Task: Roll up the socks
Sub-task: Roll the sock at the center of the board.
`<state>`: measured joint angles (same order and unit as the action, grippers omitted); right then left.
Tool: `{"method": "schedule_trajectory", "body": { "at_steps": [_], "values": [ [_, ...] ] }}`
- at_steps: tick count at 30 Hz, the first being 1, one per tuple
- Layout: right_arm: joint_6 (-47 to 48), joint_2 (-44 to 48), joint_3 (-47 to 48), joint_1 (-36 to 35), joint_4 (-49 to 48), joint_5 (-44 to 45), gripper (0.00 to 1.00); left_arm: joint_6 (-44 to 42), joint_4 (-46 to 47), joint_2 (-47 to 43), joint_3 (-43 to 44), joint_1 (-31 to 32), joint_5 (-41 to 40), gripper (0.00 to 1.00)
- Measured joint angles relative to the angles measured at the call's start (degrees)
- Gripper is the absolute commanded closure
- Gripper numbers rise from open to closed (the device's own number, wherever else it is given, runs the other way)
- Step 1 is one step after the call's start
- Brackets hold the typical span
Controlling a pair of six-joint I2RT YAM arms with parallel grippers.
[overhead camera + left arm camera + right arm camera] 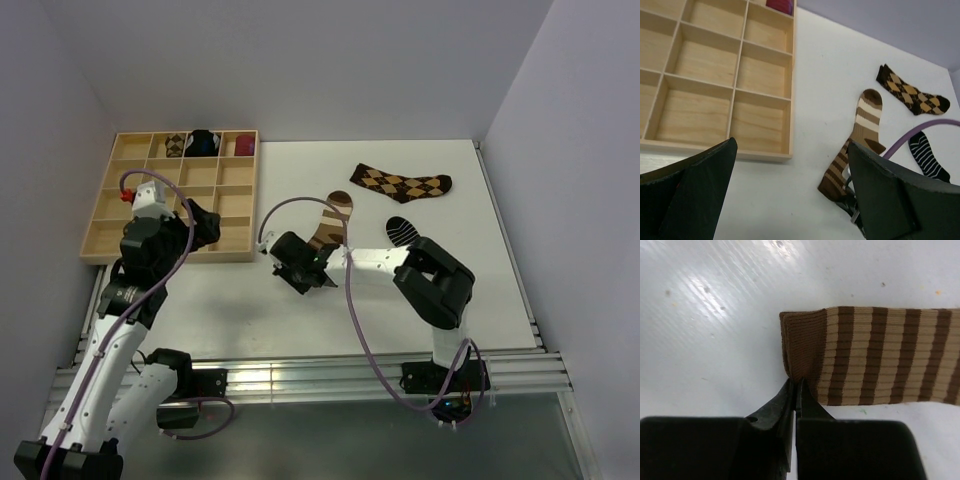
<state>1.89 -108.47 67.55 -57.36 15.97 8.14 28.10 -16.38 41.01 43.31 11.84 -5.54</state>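
Stripes fill my right wrist view: the long sock (pixel 880 357) shows wide brown and cream bands across a fine ribbed knit, ending in a solid brown cuff (pixel 802 347). The fabric lies flat and smooth on the white table (pixel 230 300), unrolled. From above I see it running away from the arm bases, slightly bent at the heel, with a brown toe at the far end and the cuff at the near end, about mid-table.

The right gripper (pixel 795 388) has its jaws pressed fully together, the tips meeting the cuff's near corner. I cannot tell whether any fabric is nipped between them. The right arm reaches leftward across the table to get there.

The argyle sock (pixel 402 183) lies flat farther back and to the right, well apart from the striped one, in brown with tan diamonds. The short black sock (pixel 402 229) with thin white stripes sits just right of the long sock, its near end hidden under the right arm.

The left gripper (pixel 790 145) hangs spread wide with nothing between its fingers, over the near right corner of the wooden tray (pixel 165 257). Three small bundles (pixel 205 142) sit in the tray's far row of compartments.
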Motion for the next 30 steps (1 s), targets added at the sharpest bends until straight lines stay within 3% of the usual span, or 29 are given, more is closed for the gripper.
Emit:
{"method": "schedule_trajectory", "body": {
  "at_steps": [6, 18, 23, 30],
  "values": [
    [-3.85, 0.0, 0.52, 4.92, -0.59, -12.68, 1.0, 3.45, -2.58, 4.63, 0.07, 1.31, 3.3, 0.02],
    [-14.58, -3.56, 0.26, 17.92, -4.94, -41.48, 1.0, 15.72, -0.46, 13.09, -2.91, 15.37, 1.44, 0.02],
    [-17.66, -6.19, -0.17, 20.41, -7.76, -47.93, 1.0, 23.63, -0.31, 17.64, -5.25, 19.23, -2.27, 0.04],
    [-18.78, -6.67, -0.17, 20.5, -8.98, -50.12, 1.0, 34.18, 1.81, 25.07, -5.81, 20.87, -5.64, 0.12]
  ]
}}
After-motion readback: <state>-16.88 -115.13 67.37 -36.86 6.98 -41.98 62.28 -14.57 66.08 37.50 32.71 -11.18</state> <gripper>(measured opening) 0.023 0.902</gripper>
